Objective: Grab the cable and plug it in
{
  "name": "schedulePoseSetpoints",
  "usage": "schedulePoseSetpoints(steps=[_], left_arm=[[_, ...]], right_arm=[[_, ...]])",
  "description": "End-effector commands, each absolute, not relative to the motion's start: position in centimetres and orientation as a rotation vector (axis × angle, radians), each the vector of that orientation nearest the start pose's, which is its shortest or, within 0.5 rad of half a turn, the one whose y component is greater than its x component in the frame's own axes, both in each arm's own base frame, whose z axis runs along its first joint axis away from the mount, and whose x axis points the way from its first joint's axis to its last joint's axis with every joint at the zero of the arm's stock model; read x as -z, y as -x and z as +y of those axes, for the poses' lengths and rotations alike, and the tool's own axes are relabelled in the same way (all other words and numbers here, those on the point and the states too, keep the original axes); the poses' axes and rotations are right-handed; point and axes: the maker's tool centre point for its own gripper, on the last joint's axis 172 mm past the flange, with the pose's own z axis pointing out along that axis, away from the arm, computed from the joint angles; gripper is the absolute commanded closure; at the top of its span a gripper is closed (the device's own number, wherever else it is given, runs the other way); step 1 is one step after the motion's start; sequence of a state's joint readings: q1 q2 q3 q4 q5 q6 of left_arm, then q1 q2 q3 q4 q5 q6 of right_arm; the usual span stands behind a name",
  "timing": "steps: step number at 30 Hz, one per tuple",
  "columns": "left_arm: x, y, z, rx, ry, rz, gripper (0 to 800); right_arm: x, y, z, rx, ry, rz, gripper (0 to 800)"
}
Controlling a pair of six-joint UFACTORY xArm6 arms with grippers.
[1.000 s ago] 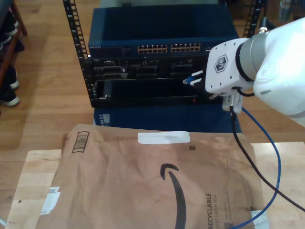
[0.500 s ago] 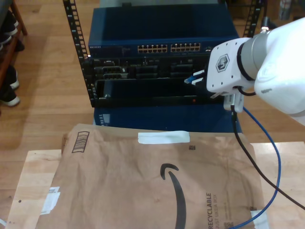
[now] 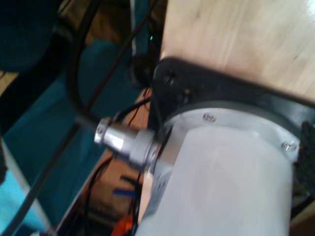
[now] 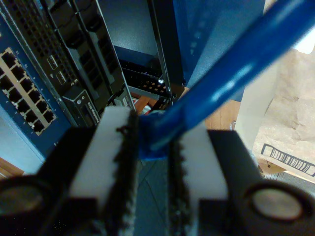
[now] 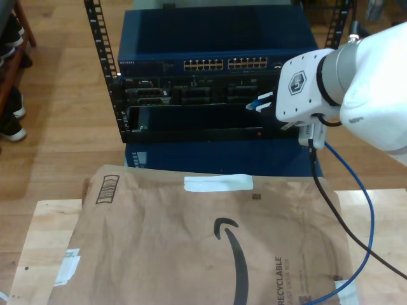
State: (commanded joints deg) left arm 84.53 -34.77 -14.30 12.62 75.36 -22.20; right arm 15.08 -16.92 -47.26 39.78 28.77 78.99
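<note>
Cable grabbed, not yet plugged: my second gripper (image 4: 150,167) clamps its white padded fingers (image 4: 106,152) on the thin bright-blue Ethernet cable (image 4: 221,78), near the dark blue rack-mounted network switch (image 5: 216,63). Plug tip possibly hidden. My first gripper's fingers: open.

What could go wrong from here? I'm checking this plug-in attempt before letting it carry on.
My second gripper holds the cable just behind its end, so the plug may be tilted and could miss or jam at a port on the switch. The ports sit close together, so a small offset might land in the wrong one. The cable's slack runs down over the paper bag and could drag as the arm advances.
</note>
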Motion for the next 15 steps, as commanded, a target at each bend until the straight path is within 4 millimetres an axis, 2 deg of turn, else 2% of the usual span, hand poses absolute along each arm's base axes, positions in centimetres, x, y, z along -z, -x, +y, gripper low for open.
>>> schedulePoseSetpoints(steps=[4,6,9,15], left_arm=[[-8.9,4.0,15.2,0.698,-1.919,2.303,3],[-8.9,4.1,14.7,0.712,-1.912,2.295,2],[-7.8,4.3,13.0,0.751,-1.896,2.27,2],[-7.8,4.3,13.0,0.745,-1.905,2.26,2]], right_arm=[[-30.6,-50.8,17.8,0.035,1.64,1.729,789],[-30.5,-50.8,17.8,0.035,1.642,1.729,789],[-30.4,-50.7,17.8,0.034,1.643,1.731,789],[-30.5,-50.7,17.7,0.035,1.643,1.73,789]])
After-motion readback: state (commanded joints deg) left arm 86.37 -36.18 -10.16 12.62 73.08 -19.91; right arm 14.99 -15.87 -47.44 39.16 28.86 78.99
